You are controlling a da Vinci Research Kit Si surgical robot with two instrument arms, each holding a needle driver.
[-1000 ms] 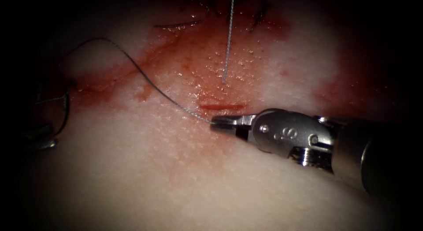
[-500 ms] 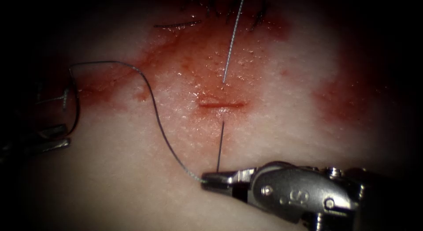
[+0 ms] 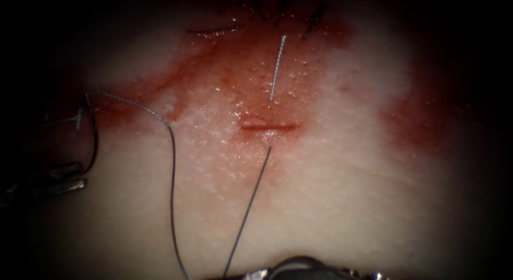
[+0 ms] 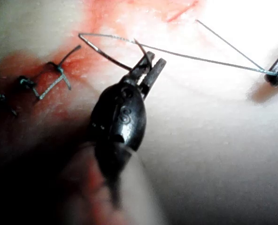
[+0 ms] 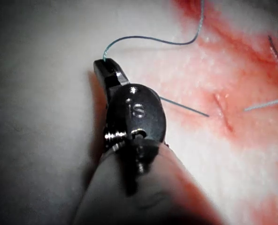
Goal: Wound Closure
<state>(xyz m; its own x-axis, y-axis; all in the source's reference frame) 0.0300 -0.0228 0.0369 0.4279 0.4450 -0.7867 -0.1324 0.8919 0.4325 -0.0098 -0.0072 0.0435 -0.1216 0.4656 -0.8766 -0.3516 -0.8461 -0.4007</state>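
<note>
Two needle drivers, one curved needle, one thread and one short cut in the tissue (image 3: 331, 205). The left tool (image 4: 150, 63) reaches in with its wrist bent, jaws clamped on the needle (image 4: 101, 52) partway along its curve, away from the end that carries the thread. The needle arcs out from those jaws clear of the tissue, on the left side of the cut (image 3: 267, 127). The right tool (image 5: 106, 64) lies low and nearly flat over pale tissue, jaws closed on the thread (image 5: 153, 43) at their very tip. From that grip, one strand sweeps away in a loop toward the needle in the left tool's jaws. A second strand runs straight from the right tool's jaws into the tissue just on the near side of the cut. A short free end stands out of the tissue on the far side of the cut, well apart from both tools. Red fluid (image 3: 230, 71) stains the tissue around the cut. Dark finished stitches (image 4: 40, 84) sit beside the left tool's jaws; their number cannot be told
</note>
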